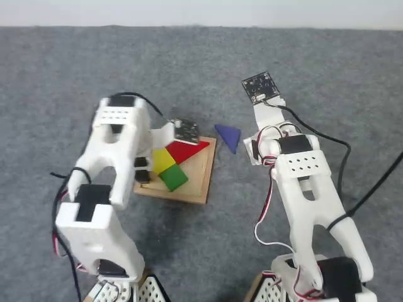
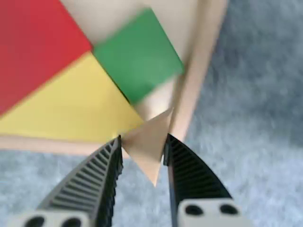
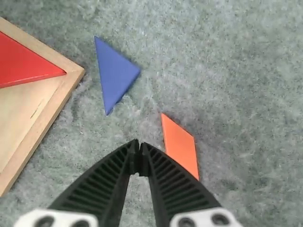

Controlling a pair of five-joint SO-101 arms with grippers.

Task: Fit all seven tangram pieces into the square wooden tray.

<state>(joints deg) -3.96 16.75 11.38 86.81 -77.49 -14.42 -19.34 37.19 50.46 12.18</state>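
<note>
— Tray (image 1: pixel 190 196) status? Where's the piece in hand?

— Tray sits on the grey carpet (image 1: pixel 315 75) btwn the arms. Red triangle (image 1: pixel 187 150), yellow triangle (image 1: pixel 164 160) and green square (image 1: pixel 174 178) are inside. The left gripper (image 2: pixel 142 139) pinches a small plain-wood triangle (image 2: pixel 149 146) by two edges, jaws only partly closed, right at the tray corner. Its tip hangs over the rim.

— How will it handle?

— Prob. light, rigid, thin wood w/ smooth faces. It could twist in the pinch, so grip flat edges, not points. Tolerances look tight: a piece off-angle likely rides up on the rim or a neighbour.

— What's in the way?

— Green square lies askew near that corner and yellow is just beside it, so little room. Rim wall too.

— Other arm?

— Right gripper (image 3: pixel 139 144) is fully closed, holding nothing, over carpet. Blue triangle (image 3: pixel 113 78) lies just outside the tray, orange parallelogram (image 3: pixel 180 144) near the fingers. Both lie flat on pile, so edges are hard to get under.
</note>
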